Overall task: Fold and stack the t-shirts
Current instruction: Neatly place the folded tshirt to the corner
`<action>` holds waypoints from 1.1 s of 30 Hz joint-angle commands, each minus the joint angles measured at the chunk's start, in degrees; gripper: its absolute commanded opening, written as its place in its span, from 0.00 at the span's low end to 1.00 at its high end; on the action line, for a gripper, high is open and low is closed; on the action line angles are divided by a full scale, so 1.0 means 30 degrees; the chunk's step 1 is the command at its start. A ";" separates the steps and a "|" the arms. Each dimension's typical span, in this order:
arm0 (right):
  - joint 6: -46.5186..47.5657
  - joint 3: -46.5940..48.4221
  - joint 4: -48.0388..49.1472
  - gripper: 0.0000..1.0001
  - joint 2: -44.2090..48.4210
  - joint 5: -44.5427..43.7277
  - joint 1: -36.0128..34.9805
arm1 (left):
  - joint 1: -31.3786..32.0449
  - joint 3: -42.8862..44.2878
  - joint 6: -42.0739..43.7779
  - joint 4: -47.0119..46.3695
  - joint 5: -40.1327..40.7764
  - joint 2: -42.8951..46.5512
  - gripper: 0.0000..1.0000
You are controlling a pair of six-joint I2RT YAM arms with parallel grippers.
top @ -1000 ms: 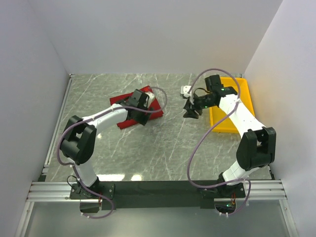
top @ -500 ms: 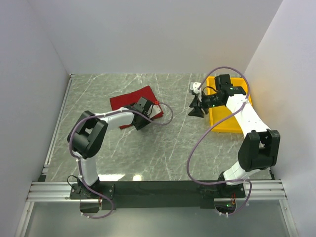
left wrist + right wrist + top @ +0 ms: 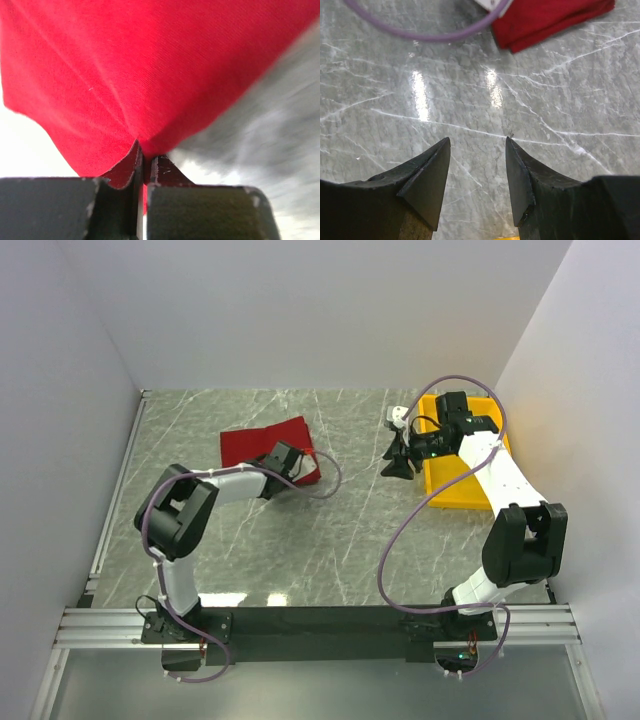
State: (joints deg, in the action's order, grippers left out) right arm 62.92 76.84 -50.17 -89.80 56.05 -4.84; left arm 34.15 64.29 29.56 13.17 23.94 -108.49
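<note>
From above, glossy grey veined stone desk (image 3: 330, 540) boxed by plain white panels (image 3: 300, 310), soft dark red t-shirt (image 3: 262, 445) folded into a flat rectangle spreading beyond and left of the left end effector (image 3: 300, 474), clamped shut on its near edge, and rigid yellow plastic tray (image 3: 470, 490) just behind the right end effector (image 3: 397, 464). Through the left wrist, blocky black fingers (image 3: 200, 210) pressed together on a pinch of fine-woven red cloth fanning out ahead of the tips. Through the right wrist, pointed black fingers (image 3: 427, 175) held apart above reflective stone, t-shirt corner and purple cable (image 3: 420, 31) loop far ahead.
</note>
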 commanded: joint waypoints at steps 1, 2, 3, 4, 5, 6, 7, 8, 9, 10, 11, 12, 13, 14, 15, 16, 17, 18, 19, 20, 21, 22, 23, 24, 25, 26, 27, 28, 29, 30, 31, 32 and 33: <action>-0.0112 -0.0037 0.0171 0.55 0.0549 0.0681 0.0178 | -0.1709 -0.1126 0.0340 0.0736 0.0632 0.1412 0.01; -0.0112 -0.0066 0.0171 0.55 0.0490 0.0710 0.0178 | -0.2035 -0.1302 0.0486 0.0824 0.0632 0.1648 0.01; -0.0141 -0.0095 0.0200 0.55 0.0461 0.0768 0.0207 | -0.2328 -0.1739 0.0633 0.0883 0.0429 0.1912 0.01; -0.0171 -0.0095 0.0230 0.55 0.0344 0.0856 0.0208 | -0.2940 -0.2004 0.1157 0.0884 0.0369 0.2494 0.01; -0.0200 -0.0095 0.0230 0.55 0.0314 0.0915 0.0208 | -0.3236 -0.2616 0.1481 0.0768 0.0426 0.2732 0.01; -0.0200 -0.0066 0.0259 0.55 0.0227 0.0945 0.0208 | -0.3529 -0.2941 0.2064 0.0709 0.0427 0.2996 0.01; -0.0258 -0.0066 0.0259 0.55 0.0139 0.1061 0.0237 | -0.4141 -0.3205 0.2331 0.0360 0.0398 0.3346 0.01; -0.0288 -0.0095 0.0288 0.55 0.0080 0.1120 0.0266 | -0.4495 -0.3614 0.2595 0.0270 0.0368 0.3466 0.01; -0.0288 -0.0124 0.0289 0.55 0.0051 0.1208 0.0266 | -0.4789 -0.3850 0.3003 0.0153 0.0310 0.3554 0.01; -0.0259 -0.0153 0.0260 0.56 -0.0008 0.1325 0.0295 | -0.5459 -0.4027 0.3210 -0.0284 0.0281 0.3700 0.01; -0.0259 -0.0212 0.0259 0.57 -0.0008 0.1384 0.0324 | -0.5843 -0.4347 0.3416 -0.0491 0.0367 0.3730 0.01; -0.0230 -0.0270 0.0288 0.57 -0.0066 0.1413 0.0383 | -0.6195 -0.4438 0.3766 -0.0696 0.0426 0.3760 0.01; -0.0230 -0.0300 0.0231 0.57 -0.0067 0.1530 0.0412 | -0.6923 -0.4497 0.3827 -0.0901 0.0340 0.3731 0.00; -0.0143 -0.0416 0.0230 0.57 -0.0067 0.1560 0.0471 | -0.7279 -0.4555 0.3886 -0.1048 0.0397 0.3702 0.01; -0.0113 -0.0446 0.0201 0.57 -0.0067 0.1618 0.0500 | -0.7601 -0.4643 0.3886 -0.1166 0.0310 0.3730 0.00; -0.0054 -0.0476 0.0172 0.57 -0.0096 0.1677 0.0617 | -0.8156 -0.4673 0.3944 -0.1312 0.0107 0.3789 0.01; 0.0062 -0.0505 0.0171 0.57 -0.0096 0.1793 0.0676 | -0.8335 -0.5050 0.4061 -0.1893 -0.0011 0.3876 0.01; 0.0092 -0.0505 0.0084 0.57 -0.0125 0.1852 0.0734 | -0.8511 -0.5344 0.4671 -0.2131 -0.0100 0.3993 0.01; 0.0238 -0.0447 -0.0032 0.57 -0.0184 0.1911 0.0822 | -0.8890 -0.5695 0.4938 -0.2395 -0.0159 0.4139 0.01; 0.0326 -0.0447 -0.0092 0.57 -0.0184 0.1970 0.0823 | -0.9126 -0.6104 0.5086 -0.2658 -0.0217 0.4199 0.00; 0.0327 -0.0418 -0.0121 0.57 -0.0242 0.2115 0.0852 | -0.9389 -0.6195 0.5146 -0.2835 -0.0421 0.4257 0.01; 0.0385 -0.0388 -0.0238 0.57 -0.0359 0.2204 0.0852 | -0.9885 -0.6254 0.5117 -0.2837 -0.0510 0.4316 0.01; 0.0531 -0.0301 -0.0326 0.57 -0.0389 0.2263 0.0852 | -1.0035 -0.6226 0.5117 -0.2895 -0.0540 0.4317 0.01; 0.0561 -0.0242 -0.0385 0.57 -0.0505 0.2379 0.0852 | -1.0152 -0.6226 0.5175 -0.3011 -0.0453 0.4259 0.01; 0.0590 -0.0184 -0.0443 0.57 -0.0535 0.2438 0.0852 | -1.0327 -0.6139 0.5175 -0.3013 -0.0394 0.4171 0.01; 0.0649 -0.0096 -0.0473 0.57 -0.0594 0.2468 0.0881 | -1.0416 -0.5877 0.5146 -0.3013 -0.0336 0.4083 0.01; 0.0649 -0.0037 -0.0531 0.57 -0.0652 0.2526 0.0881 | -1.0504 -0.5729 0.5059 -0.2955 -0.0248 0.3995 0.01; 0.0736 0.0050 -0.0590 0.57 -0.0740 0.2527 0.0881 | -1.0563 -0.5554 0.4971 -0.2693 -0.0305 0.3907 0.01; 0.0795 0.0080 -0.0648 0.57 -0.0799 0.2498 0.0881 | -1.0593 -0.5262 0.4941 -0.2574 -0.0335 0.3877 0.02; 0.0854 0.0110 -0.0678 0.57 -0.0828 0.2440 0.0881 | -1.0593 -0.5172 0.4738 -0.2544 -0.0190 0.3877 0.08; 0.0883 0.0110 -0.0678 0.57 -0.0858 0.2381 0.0881 | -1.0593 -0.5113 0.4678 -0.2457 -0.0159 0.4109 0.26; 0.0942 0.0052 -0.0678 0.57 -0.0887 0.2293 0.0881 | -1.0593 -0.5054 0.4590 -0.2369 -0.0159 0.4344 0.42; 0.0971 0.0022 -0.0649 0.57 -0.0858 0.2264 0.0910 | -1.0564 -0.4996 0.4387 -0.2165 -0.0275 0.4868 0.69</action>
State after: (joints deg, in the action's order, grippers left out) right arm 64.40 75.53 -51.31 -92.58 61.17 -2.61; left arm 2.70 47.18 44.29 5.50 23.92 -96.62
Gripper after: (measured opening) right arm 0.567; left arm 0.500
